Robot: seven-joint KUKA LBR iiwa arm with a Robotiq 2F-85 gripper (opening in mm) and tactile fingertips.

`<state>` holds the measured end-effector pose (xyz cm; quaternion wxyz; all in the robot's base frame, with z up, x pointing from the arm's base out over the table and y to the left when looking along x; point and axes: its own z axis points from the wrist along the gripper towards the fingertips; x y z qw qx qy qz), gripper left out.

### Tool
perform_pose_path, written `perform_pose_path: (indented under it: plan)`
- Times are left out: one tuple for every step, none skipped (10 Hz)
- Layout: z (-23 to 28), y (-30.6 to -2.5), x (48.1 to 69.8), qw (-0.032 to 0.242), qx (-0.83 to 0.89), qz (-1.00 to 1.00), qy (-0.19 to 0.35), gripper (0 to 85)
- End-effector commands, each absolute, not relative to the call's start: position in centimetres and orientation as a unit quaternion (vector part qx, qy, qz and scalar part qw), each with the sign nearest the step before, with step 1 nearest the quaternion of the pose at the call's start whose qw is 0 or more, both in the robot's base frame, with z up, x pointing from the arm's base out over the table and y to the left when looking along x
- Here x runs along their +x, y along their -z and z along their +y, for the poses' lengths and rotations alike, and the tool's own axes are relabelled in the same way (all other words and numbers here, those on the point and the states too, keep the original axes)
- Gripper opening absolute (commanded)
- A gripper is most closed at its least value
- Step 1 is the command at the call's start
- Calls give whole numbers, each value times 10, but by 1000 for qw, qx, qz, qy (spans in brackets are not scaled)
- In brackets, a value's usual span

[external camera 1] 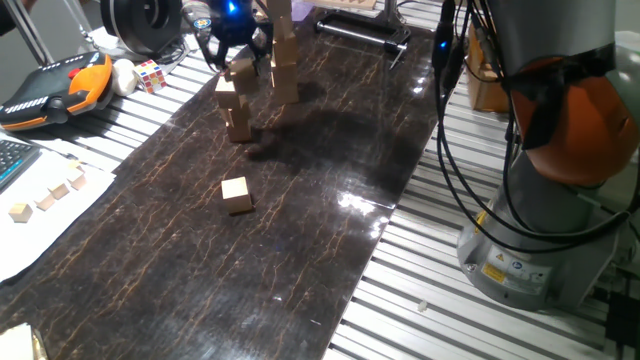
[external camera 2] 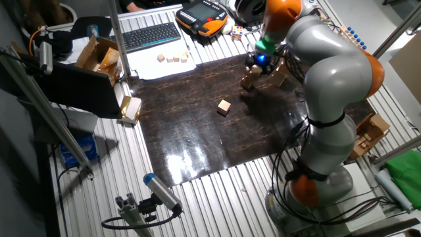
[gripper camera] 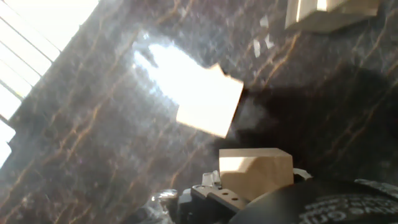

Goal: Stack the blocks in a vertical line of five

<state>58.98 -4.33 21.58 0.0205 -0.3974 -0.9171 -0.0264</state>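
Note:
My gripper [external camera 1: 240, 60] is at the far end of the dark mat, shut on a pale wooden block [external camera 1: 243, 70]. In the hand view the held block [gripper camera: 255, 171] sits between the fingers at the bottom edge. Just below it stands a short stack of blocks [external camera 1: 236, 115], which also shows in the other fixed view [external camera 2: 248, 80]. From the hand camera the stack's bright top [gripper camera: 208, 99] lies off to the upper left of the held block, not straight beneath it. One loose block [external camera 1: 237, 194] lies alone mid-mat, also seen in the other fixed view [external camera 2: 225, 106].
A taller column of tan wooden pieces [external camera 1: 285, 60] stands just behind the stack. A Rubik's cube [external camera 1: 150, 75], an orange teach pendant [external camera 1: 50, 90] and tiny cubes on white paper [external camera 1: 45, 200] lie left of the mat. The robot base [external camera 1: 540, 220] with its cables is at the right.

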Motion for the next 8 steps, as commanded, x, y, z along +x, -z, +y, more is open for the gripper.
perform_pose_path:
  plan:
    - [-44,-213,593,14,-395,-918,30,243]
    - [-45,-212,595,9,-391,-920,29,240]
    - [-45,-212,595,8,-394,-919,37,240]
    - [-45,-212,595,12,-394,-918,42,227]
    - [-45,-212,595,14,-393,-919,42,207]
    - [-45,-212,595,13,-390,-920,40,193]
    - [-45,-212,595,7,-387,-921,32,190]
    - [-45,-212,595,6,-385,-922,25,193]
